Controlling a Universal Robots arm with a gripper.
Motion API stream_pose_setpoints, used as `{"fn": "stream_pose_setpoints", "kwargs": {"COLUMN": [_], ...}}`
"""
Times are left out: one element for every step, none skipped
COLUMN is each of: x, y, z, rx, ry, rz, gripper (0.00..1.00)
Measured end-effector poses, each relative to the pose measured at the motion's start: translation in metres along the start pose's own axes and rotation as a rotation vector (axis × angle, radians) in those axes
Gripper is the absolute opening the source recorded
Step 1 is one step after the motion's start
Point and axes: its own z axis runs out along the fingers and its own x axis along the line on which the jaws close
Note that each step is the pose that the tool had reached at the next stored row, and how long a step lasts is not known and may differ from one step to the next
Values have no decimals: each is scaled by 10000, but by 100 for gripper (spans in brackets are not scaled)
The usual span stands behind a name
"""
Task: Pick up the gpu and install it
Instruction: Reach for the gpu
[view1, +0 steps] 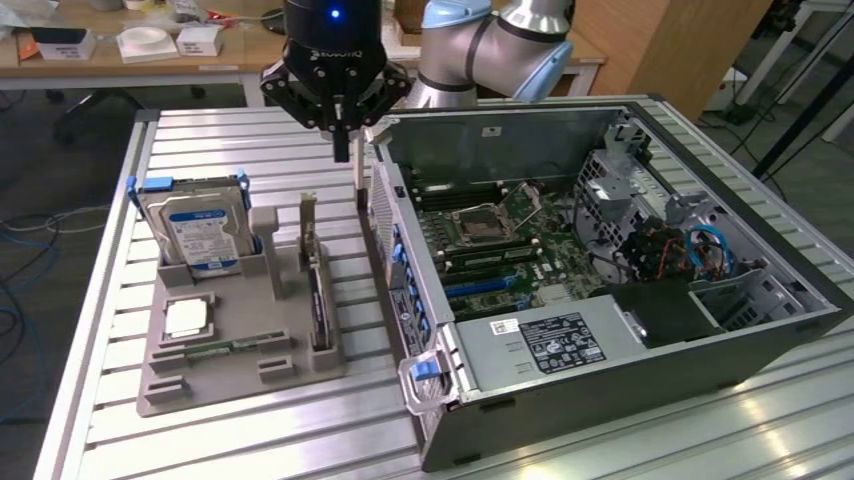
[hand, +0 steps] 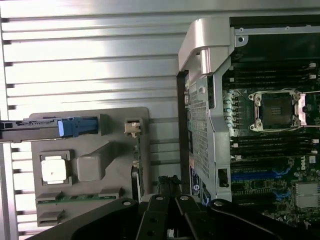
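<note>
Black robot gripper (view1: 340, 150) hangs fingers-down, jaws pinched fully together, nothing between them. Thin flat dark gpu card with silver end bracket (view1: 316, 300) stands on edge in grey plastic holder tray (view1: 240, 385), below the gripper and a bit toward exterior view's left, clear of the fingers. Bracket end is the nearer end to the gripper. Silver hard drive with blue-white label (view1: 200, 235) stands upright in same tray, further out on that side. Open dark metal computer case (view1: 747, 350) with green motherboard (view1: 514, 250) lies below, toward exterior view's right, its perforated side wall just beside the fingers. All on slatted aluminium table (view1: 200, 150).
</note>
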Motion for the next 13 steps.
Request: {"fn": "stream_pose_setpoints", "kwargs": {"x": [13, 27, 41, 54, 67, 81, 95, 109, 122, 135, 148, 161, 173], "y": [-1, -2, -3, -4, -5, -7, -8, -8, -10, -11, -12, -13, -14], "z": [0, 1, 0, 1, 1, 1, 1, 2, 1, 1, 2, 2, 1], "rx": [0, 0, 0, 0, 0, 0, 0, -1, 0, 0, 0, 0, 0], "ry": [0, 0, 0, 0, 0, 0, -1, -1, 0, 0, 0, 0, 0], "rz": [0, 0, 0, 0, 0, 0, 0, 0, 1, 0, 1, 1, 1], "gripper": [11, 11, 11, 11, 11, 11, 11, 11, 11, 11, 11, 11, 11]}}
